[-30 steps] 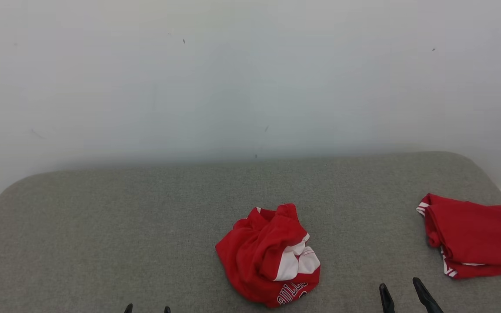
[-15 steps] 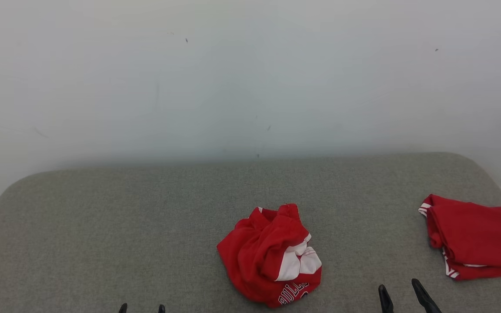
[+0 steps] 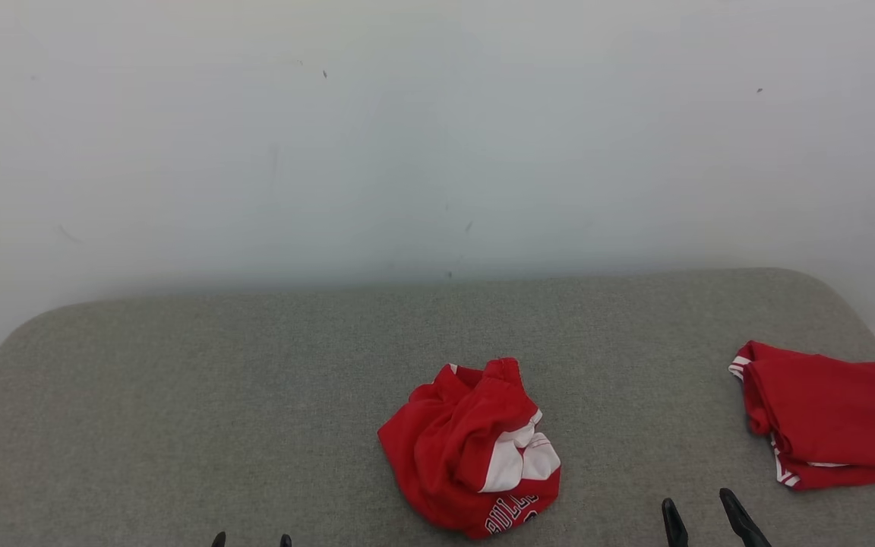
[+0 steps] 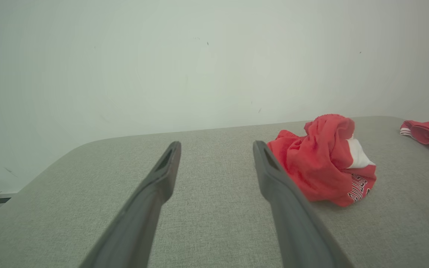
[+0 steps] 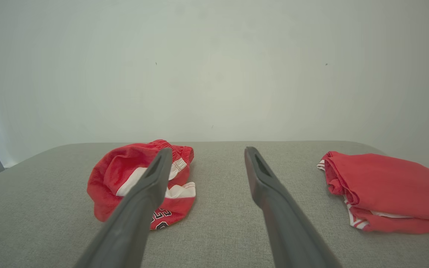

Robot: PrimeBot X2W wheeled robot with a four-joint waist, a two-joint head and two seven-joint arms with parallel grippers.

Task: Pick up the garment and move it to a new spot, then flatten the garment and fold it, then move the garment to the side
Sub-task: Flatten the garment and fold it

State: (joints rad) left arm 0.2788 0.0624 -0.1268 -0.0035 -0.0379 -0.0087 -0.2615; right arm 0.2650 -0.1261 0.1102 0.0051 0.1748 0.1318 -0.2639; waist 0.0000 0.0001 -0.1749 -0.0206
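The red garment (image 3: pixel 468 448) sits crumpled in a loose heap near the front middle of the grey bench (image 3: pixel 179 395), white panels showing on its right side and white lettering along its near edge.

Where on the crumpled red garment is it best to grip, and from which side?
Pinch the raised fold at the far top of the crumpled garment, coming down from above. It stands proud of the heap, clear of the grey surface, so the jaws can likely close across it.
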